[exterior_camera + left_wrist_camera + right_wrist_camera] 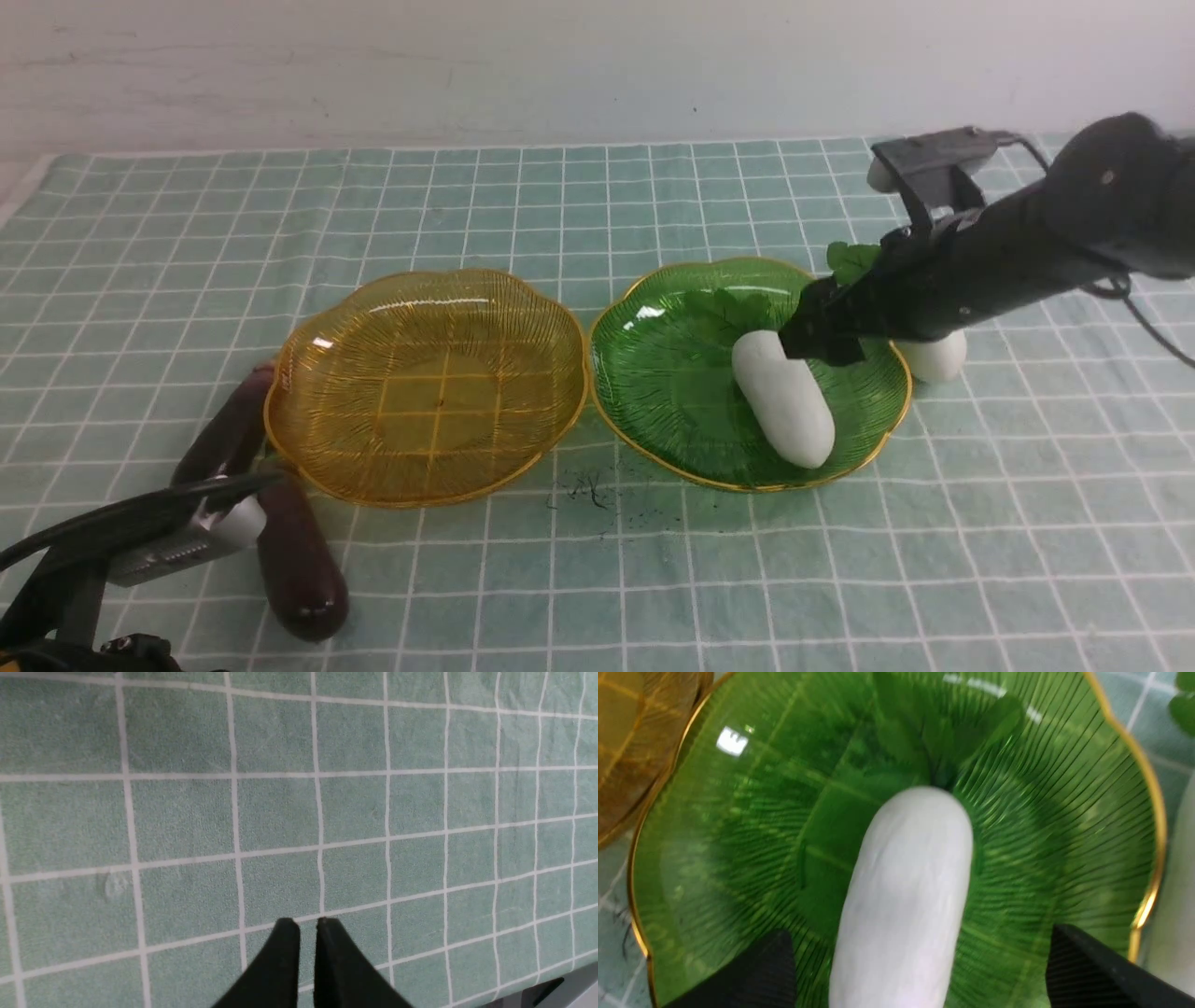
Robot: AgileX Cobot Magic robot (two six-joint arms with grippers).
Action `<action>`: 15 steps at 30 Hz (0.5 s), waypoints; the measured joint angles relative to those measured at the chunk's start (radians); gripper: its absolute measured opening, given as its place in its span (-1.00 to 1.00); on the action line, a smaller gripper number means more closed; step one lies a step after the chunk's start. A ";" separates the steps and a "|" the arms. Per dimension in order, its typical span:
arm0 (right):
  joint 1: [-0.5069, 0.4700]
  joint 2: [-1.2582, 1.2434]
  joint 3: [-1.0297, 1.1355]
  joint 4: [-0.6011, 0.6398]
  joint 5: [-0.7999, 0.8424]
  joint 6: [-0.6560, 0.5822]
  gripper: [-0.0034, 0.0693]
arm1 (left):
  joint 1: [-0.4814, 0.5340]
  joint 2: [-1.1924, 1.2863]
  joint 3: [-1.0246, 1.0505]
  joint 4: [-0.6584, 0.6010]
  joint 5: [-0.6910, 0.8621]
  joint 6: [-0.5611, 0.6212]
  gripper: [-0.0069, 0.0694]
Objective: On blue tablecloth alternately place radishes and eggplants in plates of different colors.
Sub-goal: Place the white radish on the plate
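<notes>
Radish is laid in green plate, right gripper spread wide, seemingly clear of it; eggplant at cloth's near-left corner is still to be placed, left gripper closed.

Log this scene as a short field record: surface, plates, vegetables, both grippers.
surface: blue tablecloth, white grid
green plate: holds one radish
amber plate: empty
second radish: on the cloth beside the green plate, partly hidden by the right arm
near eggplant: on the cloth, left of the amber plate
far eggplant: on the cloth, beside the amber plate
right gripper: open, jaws either side of the plated radish
left gripper: shut, empty, over bare cloth
</notes>
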 joint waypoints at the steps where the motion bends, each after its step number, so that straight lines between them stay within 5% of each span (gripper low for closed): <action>1: -0.005 0.000 -0.023 -0.034 -0.017 0.043 0.95 | 0.000 0.000 0.000 0.000 0.001 0.000 -0.73; 8: -0.115 0.040 -0.080 -0.099 -0.197 0.292 0.91 | 0.000 0.000 0.000 0.000 0.005 0.000 -0.73; 15: -0.163 0.149 -0.080 -0.105 -0.273 0.366 0.85 | 0.000 0.000 0.000 0.000 0.006 0.000 -0.73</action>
